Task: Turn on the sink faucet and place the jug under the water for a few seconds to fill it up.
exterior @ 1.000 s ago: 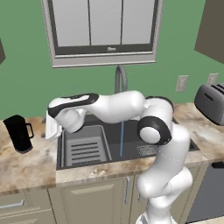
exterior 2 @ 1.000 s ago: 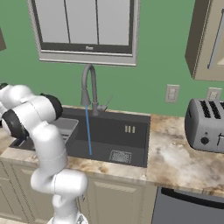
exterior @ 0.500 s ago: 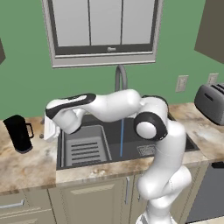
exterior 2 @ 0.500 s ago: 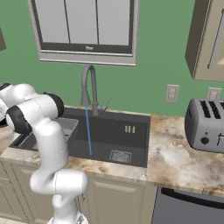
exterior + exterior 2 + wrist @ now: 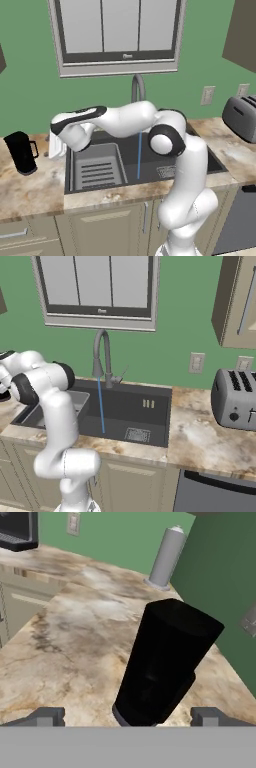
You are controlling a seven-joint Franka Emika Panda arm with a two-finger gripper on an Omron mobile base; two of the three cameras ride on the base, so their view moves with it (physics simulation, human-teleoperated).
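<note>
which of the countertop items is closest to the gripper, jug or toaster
The black jug, standing on the counter left of the sink, right ahead of the open gripper. The silver toaster sits beyond the sink's other side.

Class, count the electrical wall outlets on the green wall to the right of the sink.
2: one outlet right of the faucet, another outlet above the toaster. Others may be hidden.

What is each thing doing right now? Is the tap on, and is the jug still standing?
sink faucet: turned on.
water: running in a thin stream into the sink.
jug: upright on the counter, left of the sink, not under the stream.
pincer: open, fingertips either side of the jug, not gripping it.
</note>
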